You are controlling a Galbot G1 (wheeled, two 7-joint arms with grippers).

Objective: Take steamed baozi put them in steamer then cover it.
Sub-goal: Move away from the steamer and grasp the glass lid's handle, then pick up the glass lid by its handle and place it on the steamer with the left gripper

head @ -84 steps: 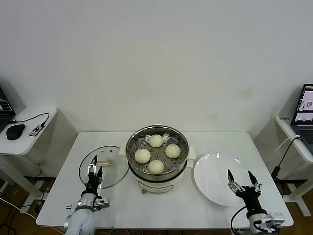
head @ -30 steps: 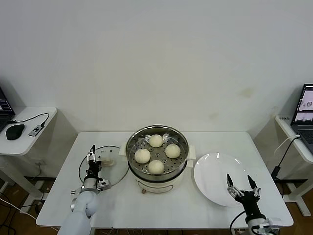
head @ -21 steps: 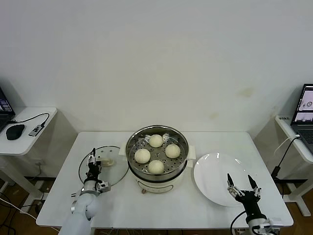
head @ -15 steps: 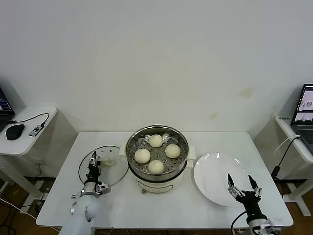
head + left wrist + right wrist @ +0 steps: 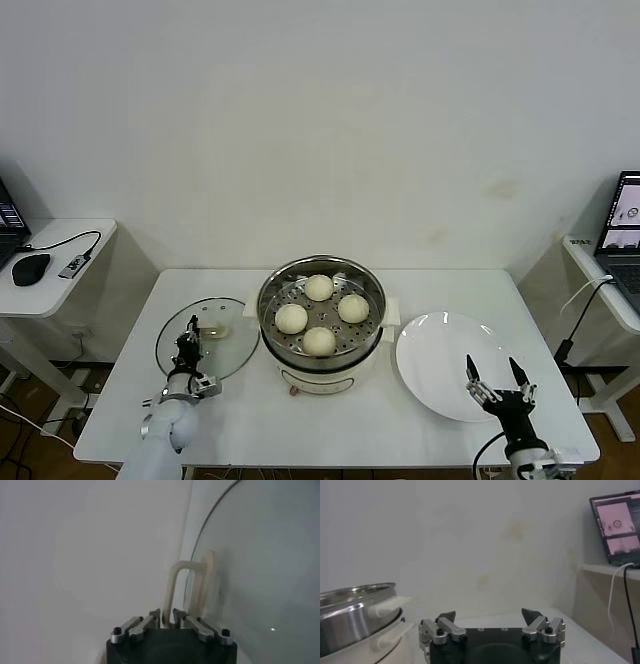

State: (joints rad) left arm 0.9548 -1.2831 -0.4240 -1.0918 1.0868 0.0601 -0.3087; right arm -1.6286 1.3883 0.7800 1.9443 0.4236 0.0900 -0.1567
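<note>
The steamer (image 5: 322,358) stands mid-table on its white base, with several cream-white baozi (image 5: 319,287) resting on its perforated floor. To its left the clear glass cover (image 5: 225,350) lies flat on the table. My left gripper (image 5: 190,336) is over the cover's near side. In the left wrist view this gripper (image 5: 167,615) is shut on the cream handle (image 5: 181,575), with the glass (image 5: 260,570) beside it. My right gripper (image 5: 497,376) hangs open and empty at the near edge of the plate. The right wrist view shows its fingers (image 5: 489,615) spread wide, the steamer (image 5: 355,610) off to one side.
A flat white plate (image 5: 440,350) lies right of the steamer. A side table with a mouse (image 5: 31,268) stands at the far left. Another at the far right carries a laptop (image 5: 622,225) and cables. The table's front edge runs just behind both grippers.
My left gripper has closed on the cover's handle, and the cover has shifted slightly to the left. The right arm has barely moved.
</note>
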